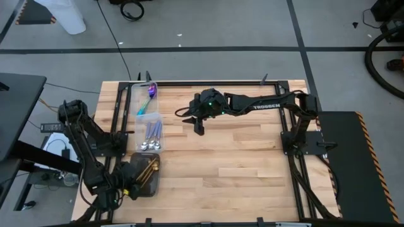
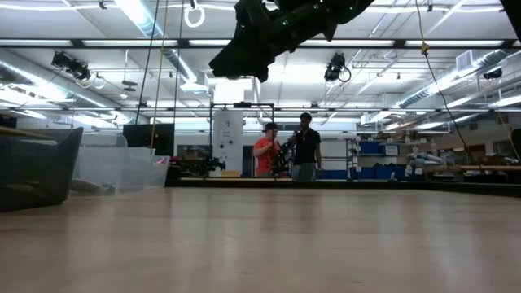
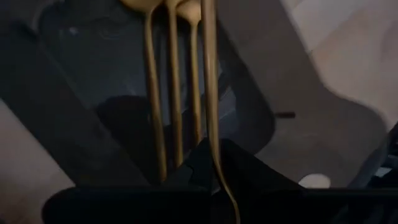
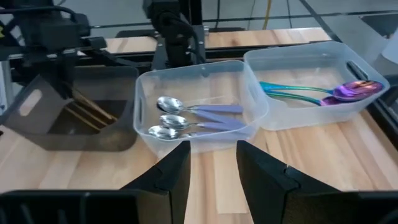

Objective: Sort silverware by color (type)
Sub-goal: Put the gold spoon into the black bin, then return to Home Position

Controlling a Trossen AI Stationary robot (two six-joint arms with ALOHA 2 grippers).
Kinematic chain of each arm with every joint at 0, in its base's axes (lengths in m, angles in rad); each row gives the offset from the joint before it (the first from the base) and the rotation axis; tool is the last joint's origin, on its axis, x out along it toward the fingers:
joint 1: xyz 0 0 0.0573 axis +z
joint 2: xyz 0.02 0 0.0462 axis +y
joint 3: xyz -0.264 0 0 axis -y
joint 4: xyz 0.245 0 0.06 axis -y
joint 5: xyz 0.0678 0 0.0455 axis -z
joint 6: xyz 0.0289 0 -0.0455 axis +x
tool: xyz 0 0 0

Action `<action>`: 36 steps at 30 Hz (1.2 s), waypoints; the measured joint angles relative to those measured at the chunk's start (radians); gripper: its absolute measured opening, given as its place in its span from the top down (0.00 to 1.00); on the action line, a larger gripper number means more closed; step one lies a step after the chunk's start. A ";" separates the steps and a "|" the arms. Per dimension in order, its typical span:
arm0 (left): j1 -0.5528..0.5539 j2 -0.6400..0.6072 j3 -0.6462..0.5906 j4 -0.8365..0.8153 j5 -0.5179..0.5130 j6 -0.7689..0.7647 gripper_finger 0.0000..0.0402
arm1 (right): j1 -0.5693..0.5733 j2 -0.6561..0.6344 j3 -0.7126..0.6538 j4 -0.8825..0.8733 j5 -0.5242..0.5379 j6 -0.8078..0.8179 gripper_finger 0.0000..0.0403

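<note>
The left gripper point(image 1: 134, 181) hangs over the dark grey tray point(image 1: 153, 185) at the near left corner of the wooden table point(image 1: 240, 170), and its wrist view looks straight down on three gold spoons point(image 3: 177, 81) lying side by side with their handles running along the tray floor. A fourth gold handle passes between the dark fingers point(image 3: 249, 171), and they are pressed on it. Beside the tray, going toward the far edge, stand two clear plastic bins in a row along the left side. The middle bin point(image 4: 252, 87) holds three silver spoons point(image 4: 171, 118) with pale lilac handles, bowls pointing toward the tray end. The far bin point(image 4: 357, 56) holds the iridescent purple spoons point(image 4: 357, 88), their teal-blue handles angled toward the middle bin. The right gripper point(image 4: 213, 165) is raised above the bare middle of the table, near the bins but apart from them, reaching in from the right arm's base on the right side. Its two fingers stand parted with a clear gap of table showing between them, and nothing is held in them. In the low view, two people point(image 2: 285, 150) stand in the room far behind the table.
</note>
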 joint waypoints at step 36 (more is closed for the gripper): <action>0.346 -0.054 0.213 -0.272 -0.251 0.750 0.70 | 0.018 -0.069 -0.158 0.198 0.020 -0.011 0.67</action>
